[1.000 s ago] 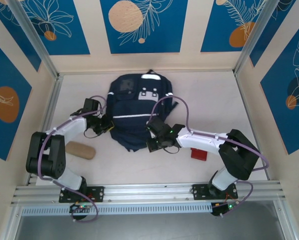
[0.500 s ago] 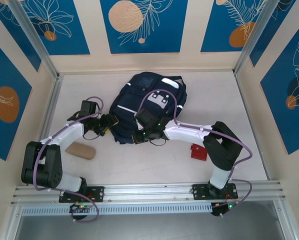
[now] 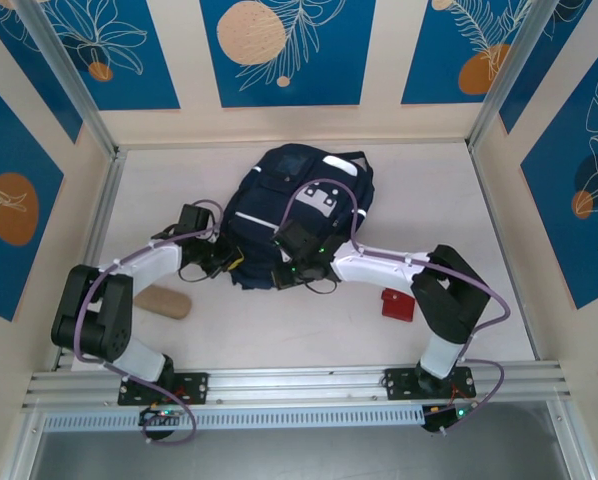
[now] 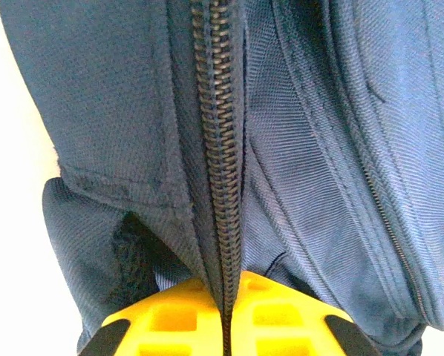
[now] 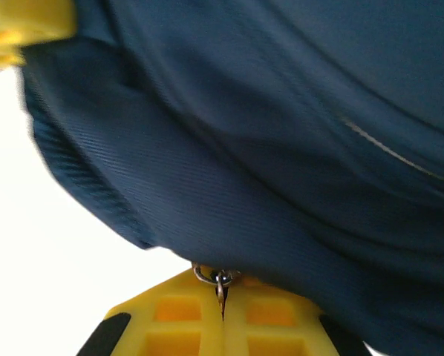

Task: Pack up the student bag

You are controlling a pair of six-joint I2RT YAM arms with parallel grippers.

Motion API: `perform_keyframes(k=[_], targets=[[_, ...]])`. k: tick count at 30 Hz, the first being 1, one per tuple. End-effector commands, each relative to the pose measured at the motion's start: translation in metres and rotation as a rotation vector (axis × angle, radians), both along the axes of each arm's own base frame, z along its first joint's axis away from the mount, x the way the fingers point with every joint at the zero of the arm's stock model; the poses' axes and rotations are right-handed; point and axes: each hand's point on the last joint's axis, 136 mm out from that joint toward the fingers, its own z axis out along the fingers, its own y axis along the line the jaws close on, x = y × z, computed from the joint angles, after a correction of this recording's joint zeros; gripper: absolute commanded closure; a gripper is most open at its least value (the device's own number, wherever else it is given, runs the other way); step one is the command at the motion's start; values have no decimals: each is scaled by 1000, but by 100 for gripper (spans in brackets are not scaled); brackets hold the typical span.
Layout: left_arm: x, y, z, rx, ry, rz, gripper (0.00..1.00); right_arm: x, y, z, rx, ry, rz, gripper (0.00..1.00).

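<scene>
— Jaws, left side: pinched together on the closed zipper [image 4: 220,148] at the near-left corner of the bag [image 3: 299,200]. Teeth run straight down between the yellow pads [image 4: 192,293].
— And the right?
— Right jaws closed too, on the small metal zipper pull [image 5: 220,280]. Ring and tab sit in the slit between them. Both grips are at the bag's near edge, close to each other.
— Bag position?
— Flat on the desk [image 3: 449,200], middle-back, pale patch [image 3: 324,203] facing up, top end swung toward the far right. A second ago it lay square to the back wall. It has since turned, and its near edge has bunched up. Over the last half second the bag hardly shifts, but the left arm [image 3: 149,262] has edged in toward the right one.
— Meaning?
— My read: one side anchors the seam while the other is set to run the slider. The zipper is shut where the left wrist camera sees it, so the compartment isn't open yet. Packing proper hasn't begun.
— Items waiting?
— Tan oblong thing [image 3: 161,300] near left, small red thing [image 3: 398,305] near right. Both are on the desk, apart from the bag. The red one looks like a wallet; can't tell what the tan one is.
— Risk?
— If the anchor slips, the bag drags instead of unzipping.
</scene>
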Motion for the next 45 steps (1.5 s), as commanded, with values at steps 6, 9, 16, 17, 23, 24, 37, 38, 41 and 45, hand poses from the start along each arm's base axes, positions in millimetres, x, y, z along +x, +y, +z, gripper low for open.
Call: perform_keyframes(k=[6, 9, 16, 17, 23, 24, 37, 38, 41, 45], targets=[[-2, 27, -23, 170, 44, 4, 97, 30, -134, 5, -275, -77, -213, 100], [-2, 27, -21, 166, 40, 5, 98, 48, -158, 6, -281, -92, -265, 100], [-9, 24, -15, 141, 28, -4, 100, 104, -194, 11, -236, -138, -404, 100], [-10, 23, -12, 132, 22, -6, 100, 111, -197, 13, -230, -147, -417, 100], [-15, 8, 14, 124, -34, -105, 74, 124, -196, 29, -169, -167, -386, 85], [-14, 6, 20, 131, -50, -124, 66, 120, -192, 32, -143, -169, -361, 77], [14, -52, 99, 513, -357, -595, 35, 60, -202, 89, 251, -156, -440, 28], [17, -63, 101, 558, -377, -634, 35, 63, -206, 92, 273, -153, -463, 26], [24, -93, 101, 724, -431, -728, 36, 71, -214, 98, 328, -140, -515, 23], [33, -131, 94, 873, -486, -818, 36, 81, -225, 101, 367, -127, -573, 22]])
